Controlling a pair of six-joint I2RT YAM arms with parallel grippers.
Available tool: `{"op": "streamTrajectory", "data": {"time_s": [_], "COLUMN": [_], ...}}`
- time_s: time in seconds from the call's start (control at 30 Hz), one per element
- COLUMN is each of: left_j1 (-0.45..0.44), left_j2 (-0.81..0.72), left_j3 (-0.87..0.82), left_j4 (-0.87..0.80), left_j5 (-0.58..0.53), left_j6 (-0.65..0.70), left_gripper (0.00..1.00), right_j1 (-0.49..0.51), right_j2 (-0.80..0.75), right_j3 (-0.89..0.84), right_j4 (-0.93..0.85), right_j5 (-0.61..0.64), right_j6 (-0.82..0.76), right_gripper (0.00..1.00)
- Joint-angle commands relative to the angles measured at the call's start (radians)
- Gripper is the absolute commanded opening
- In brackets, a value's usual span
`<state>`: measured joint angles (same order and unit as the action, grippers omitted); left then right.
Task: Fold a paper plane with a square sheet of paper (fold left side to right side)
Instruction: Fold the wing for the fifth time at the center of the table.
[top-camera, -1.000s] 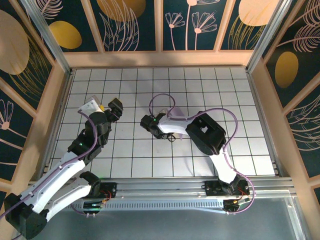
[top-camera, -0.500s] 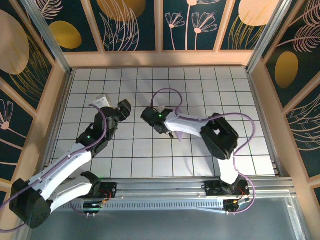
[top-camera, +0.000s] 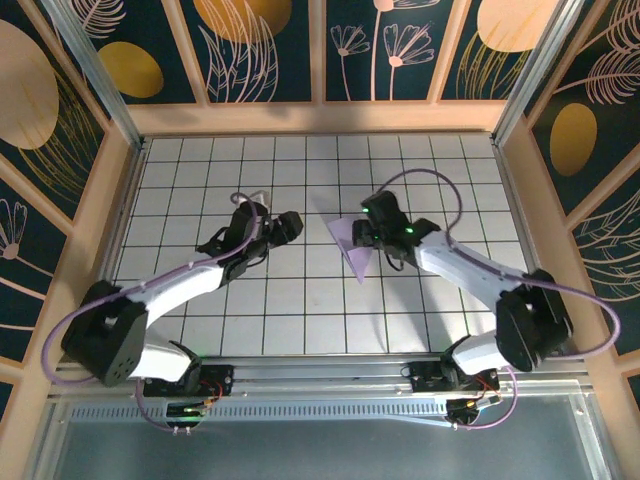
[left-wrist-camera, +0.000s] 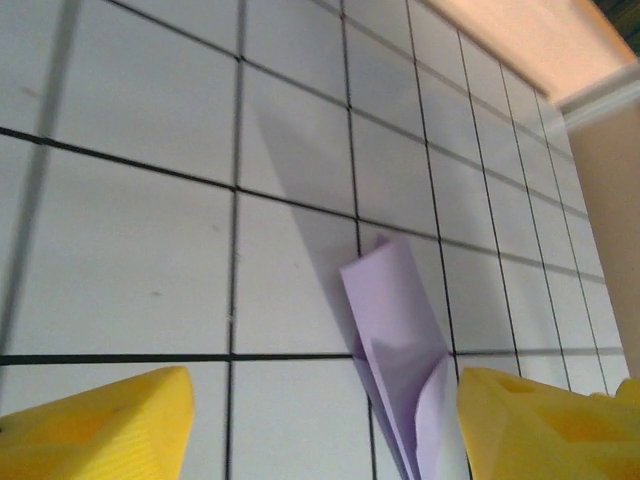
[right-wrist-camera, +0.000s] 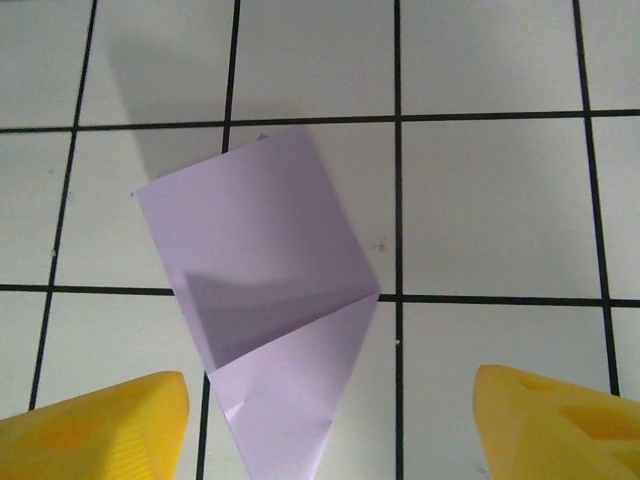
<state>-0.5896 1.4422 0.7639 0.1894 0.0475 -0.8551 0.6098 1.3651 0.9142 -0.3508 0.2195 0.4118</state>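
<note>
The lavender square sheet of paper (top-camera: 351, 246) lies on the white grid table (top-camera: 450, 170), folded into a pointed kite shape like a paper plane, tip toward the near edge. My left gripper (top-camera: 288, 226) hovers just left of it, open. In the left wrist view the paper (left-wrist-camera: 398, 340) rises slightly beside the right yellow finger (left-wrist-camera: 540, 425), and the left gripper (left-wrist-camera: 320, 430) holds nothing. My right gripper (top-camera: 364, 232) hangs at the paper's right edge. In the right wrist view the right gripper (right-wrist-camera: 330, 430) is open, with the folded paper (right-wrist-camera: 262, 290) pointing between its fingers, untouched.
Wooden walls (top-camera: 320, 118) ring the table on three sides, one of them showing far off as a wooden wall (left-wrist-camera: 530, 40) in the left wrist view. A metal rail (top-camera: 330, 375) with both arm bases runs along the near edge. Purple cables loop above each arm.
The right gripper has opened, let go of the paper and drawn back to the right. The left arm has swung right toward the paper. The folded paper now lies mostly uncovered.
</note>
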Motion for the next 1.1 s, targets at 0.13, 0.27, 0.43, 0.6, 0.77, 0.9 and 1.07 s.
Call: {"op": "streamTrajectory", "data": {"time_s": [0.13, 0.27, 0.43, 0.6, 0.77, 0.9, 1.07], "left_j1": [-0.021, -0.035, -0.037, -0.037, -0.037, -0.037, -0.038], "left_j2": [0.265, 0.408, 0.497, 0.568, 0.629, 0.664, 0.690], "left_j3": [0.129, 0.203, 0.271, 0.310, 0.356, 0.393, 0.425], "left_j4": [0.145, 0.154, 0.135, 0.142, 0.147, 0.148, 0.128], "left_j5": [0.320, 0.380, 0.375, 0.391, 0.404, 0.401, 0.372], "left_j6": [-0.095, -0.105, -0.110, -0.116, -0.115, -0.106, -0.078], "left_gripper": [0.63, 0.62, 0.63, 0.59, 0.47, 0.38, 0.25], "right_j1": [-0.193, -0.301, -0.374, -0.399, -0.411, -0.418, -0.423], "right_j2": [-0.314, -0.432, -0.493, -0.525, -0.574, -0.599, -0.608], "right_j3": [-0.272, -0.386, -0.409, -0.400, -0.408, -0.423, -0.434], "right_j4": [0.381, 0.484, 0.447, 0.400, 0.375, 0.353, 0.349], "right_j5": [-0.294, -0.408, -0.454, -0.461, -0.465, -0.468, -0.492], "right_j6": [0.147, 0.228, 0.222, 0.196, 0.196, 0.194, 0.193], "right_gripper": [0.92, 0.95, 0.95, 0.95, 0.95, 0.94, 0.94]}}
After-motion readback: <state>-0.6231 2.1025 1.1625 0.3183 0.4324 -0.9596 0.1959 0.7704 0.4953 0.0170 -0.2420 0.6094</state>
